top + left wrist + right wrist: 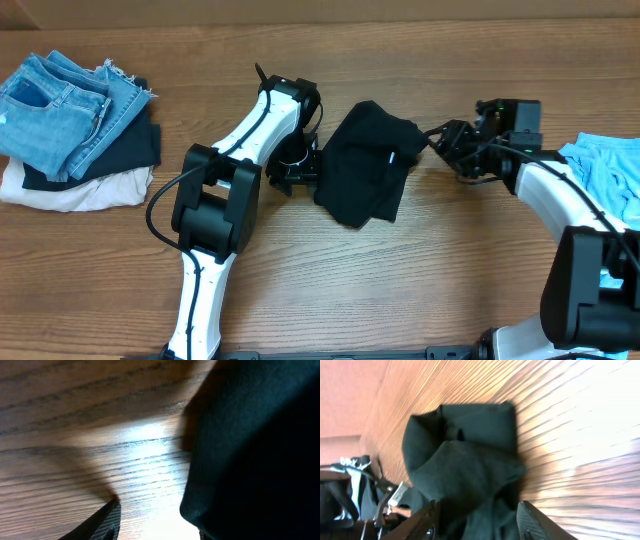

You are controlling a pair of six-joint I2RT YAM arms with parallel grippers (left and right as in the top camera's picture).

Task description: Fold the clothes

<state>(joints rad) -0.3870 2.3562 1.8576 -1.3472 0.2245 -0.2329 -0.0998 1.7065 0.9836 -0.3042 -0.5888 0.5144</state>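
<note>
At the far left, a denim pile (60, 100) lies well apart. The left end effector (297, 170) is set against the left edge of the black T-shirt (365, 165), bunched mid-counter (400, 290). One finger (109, 521) is seen over bare wood and the other is hidden by cloth, so its grip cannot be told. The right end effector (447, 142) is met at the shirt's right corner. Only the right wrist view shows cloth lying between its parted fingers (532, 520); a pinch cannot be confirmed. Flattening is judged the step in hand, so opposite edges must next be caught and drawn apart.
</note>
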